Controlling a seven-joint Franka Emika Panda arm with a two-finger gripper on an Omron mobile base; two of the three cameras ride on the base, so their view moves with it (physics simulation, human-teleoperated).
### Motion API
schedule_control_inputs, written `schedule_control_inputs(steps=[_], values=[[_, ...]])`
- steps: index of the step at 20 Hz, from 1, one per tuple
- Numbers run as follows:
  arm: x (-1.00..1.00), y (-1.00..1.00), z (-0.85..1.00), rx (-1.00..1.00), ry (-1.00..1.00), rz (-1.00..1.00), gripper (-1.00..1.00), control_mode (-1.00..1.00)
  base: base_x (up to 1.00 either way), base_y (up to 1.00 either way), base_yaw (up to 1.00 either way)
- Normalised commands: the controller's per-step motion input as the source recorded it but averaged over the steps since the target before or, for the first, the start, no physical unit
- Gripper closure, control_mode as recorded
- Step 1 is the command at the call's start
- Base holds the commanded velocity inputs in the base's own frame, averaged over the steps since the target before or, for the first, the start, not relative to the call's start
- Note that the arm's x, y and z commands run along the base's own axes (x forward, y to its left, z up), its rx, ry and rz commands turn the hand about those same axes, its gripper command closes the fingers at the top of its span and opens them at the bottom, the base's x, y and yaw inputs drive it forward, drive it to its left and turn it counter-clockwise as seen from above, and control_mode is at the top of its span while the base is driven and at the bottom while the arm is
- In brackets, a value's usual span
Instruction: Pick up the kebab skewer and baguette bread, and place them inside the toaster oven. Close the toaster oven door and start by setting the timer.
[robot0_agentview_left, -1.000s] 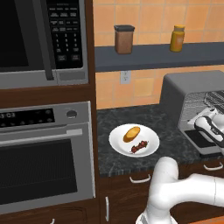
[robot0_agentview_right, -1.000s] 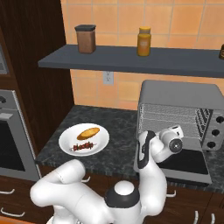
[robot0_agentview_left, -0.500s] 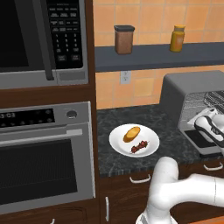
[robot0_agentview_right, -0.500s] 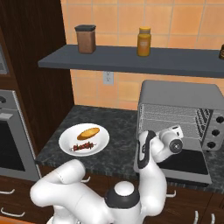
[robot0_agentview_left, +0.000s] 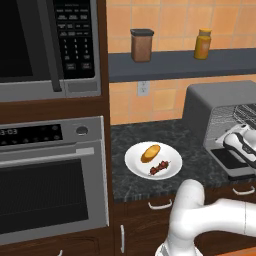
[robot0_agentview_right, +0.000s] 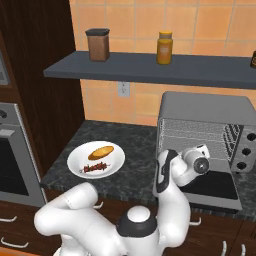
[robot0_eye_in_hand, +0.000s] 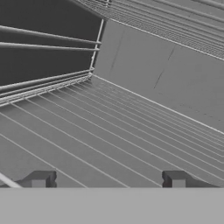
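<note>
Gripper (robot0_eye_in_hand: 108, 179): fingers spread, empty, wire rack (robot0_eye_in_hand: 87, 140) faced. Kebab skewer (robot0_agentview_left: 159, 168), baguette bread (robot0_agentview_left: 150, 153) plated in base views.

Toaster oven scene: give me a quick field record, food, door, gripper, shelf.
toaster oven: grey box on the counter, right of the plate, wire rack visible inside
toaster oven door: open, folded down flat in front
gripper: open, holding nothing, at the oven mouth, facing the rack
plate: white, on the dark counter
baguette bread: on the plate, back half
kebab skewer: on the plate, in front of the bread
shelf: brown canister and amber jar on it
</note>
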Motion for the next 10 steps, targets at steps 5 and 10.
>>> schedule_control_inputs(steps=[5, 10], values=[[-0.19, 0.20, -0.37, 0.20, 0.11, -0.09, 1.00, -1.00, 0.00, 0.00, 0.00], [-0.46, 0.11, -0.33, 0.23, 0.14, -0.06, 1.00, -1.00, 0.00, 0.00, 0.00]])
